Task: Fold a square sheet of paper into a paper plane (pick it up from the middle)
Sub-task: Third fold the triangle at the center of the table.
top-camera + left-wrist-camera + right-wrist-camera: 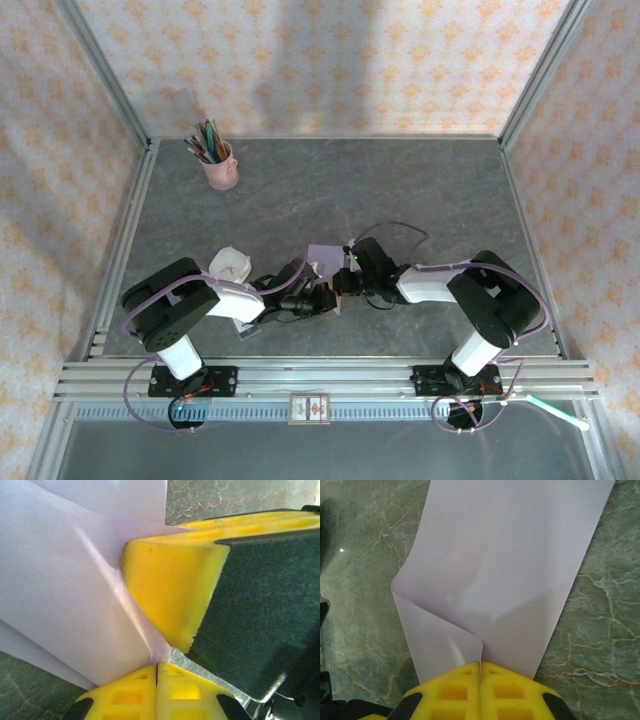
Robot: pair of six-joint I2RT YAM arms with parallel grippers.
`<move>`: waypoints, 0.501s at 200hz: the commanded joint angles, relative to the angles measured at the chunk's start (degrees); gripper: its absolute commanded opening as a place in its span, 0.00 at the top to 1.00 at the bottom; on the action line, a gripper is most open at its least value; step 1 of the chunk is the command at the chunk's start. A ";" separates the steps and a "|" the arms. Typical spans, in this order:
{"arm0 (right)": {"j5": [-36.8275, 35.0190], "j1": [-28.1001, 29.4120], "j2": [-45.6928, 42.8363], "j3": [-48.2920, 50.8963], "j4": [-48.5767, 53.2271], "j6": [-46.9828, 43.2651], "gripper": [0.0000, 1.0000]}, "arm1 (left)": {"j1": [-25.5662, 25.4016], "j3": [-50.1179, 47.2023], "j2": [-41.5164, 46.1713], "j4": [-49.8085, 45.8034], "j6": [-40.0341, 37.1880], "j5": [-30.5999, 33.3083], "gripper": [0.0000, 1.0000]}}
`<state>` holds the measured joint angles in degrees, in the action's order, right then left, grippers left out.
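The square sheet of paper (323,258) is lavender and hangs between both grippers at the table's near middle. My left gripper (157,669) is shut on a corner where a crease (117,587) runs down to the pinched tip. My right gripper (481,666) is shut on the sheet's (515,555) near edge, beside a curled-over flap (440,630). One yellow finger of the right gripper (170,585) presses close against the sheet (60,580) in the left wrist view. In the top view the left gripper (320,293) and right gripper (345,278) nearly touch. The paper plane is still unfinished.
A pink cup of pens (220,166) stands at the back left. A crumpled white object (230,264) lies by the left arm. A small white card (308,408) sits on the front rail. The dark marbled table (420,190) stretches behind the grippers.
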<state>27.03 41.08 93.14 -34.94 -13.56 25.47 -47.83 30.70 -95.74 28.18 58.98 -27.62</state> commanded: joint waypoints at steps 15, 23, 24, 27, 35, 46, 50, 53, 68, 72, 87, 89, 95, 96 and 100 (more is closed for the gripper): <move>-5.15 -0.39 2.04 1.27 6.97 -0.85 1.00 | 0.97 -0.81 2.26 -0.06 -1.16 0.01 1.00; -5.23 -0.39 2.06 1.28 7.06 -0.78 1.00 | 1.18 -0.97 3.05 -0.46 -1.39 0.10 1.00; -5.23 -0.39 2.05 1.28 7.06 -0.82 1.00 | 1.22 -0.98 3.21 -0.48 -1.40 0.15 1.00; -5.27 -0.39 1.99 1.22 7.06 -0.79 1.00 | 1.31 -1.03 3.50 -0.64 -1.41 0.19 1.00; -5.24 -0.40 1.95 1.19 7.15 -0.84 1.00 | 1.67 -1.21 4.12 -0.76 -1.50 0.19 0.99; -5.25 -0.39 1.95 1.25 7.18 -0.88 1.00 | 2.16 -1.50 4.57 -0.69 -1.50 -0.02 0.99; -5.23 -0.43 1.87 1.25 7.23 -0.92 1.00 | 2.38 -1.67 4.74 -0.53 -1.50 -0.14 0.99; -5.23 -0.40 1.88 1.26 7.23 -0.94 1.00 | 2.56 -1.73 4.81 -0.47 -1.46 -0.20 0.99; -5.24 -0.39 1.87 1.28 7.15 -0.79 1.00 | 3.25 -1.78 4.47 -0.71 -1.88 -0.16 0.98; -5.23 -0.39 1.87 1.30 7.15 -0.79 1.00 | 3.45 -1.85 4.29 -0.68 -2.01 -0.16 0.98; -5.27 -0.39 1.89 1.27 7.10 -0.70 1.00 | 3.97 -1.88 3.07 -0.54 -2.28 -0.33 0.98; -5.26 -0.39 1.87 1.28 7.14 -0.73 1.00 | 4.06 -1.92 2.86 -0.51 -2.29 -0.33 0.98; -5.24 -0.39 1.87 1.28 7.15 -0.70 1.00 | 4.14 -2.02 2.45 -0.35 -2.38 -0.32 0.98; -5.28 -0.39 1.87 1.28 7.15 -0.69 1.00 | 4.14 -2.04 2.38 -0.34 -2.38 -0.28 0.98; -5.23 -0.39 1.79 1.28 7.23 -0.77 1.00 | 4.16 -2.05 2.08 -0.18 -2.37 -0.33 0.98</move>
<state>27.00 41.08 93.14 -34.94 -13.56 25.50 -44.38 29.47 -92.20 27.79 58.35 -28.01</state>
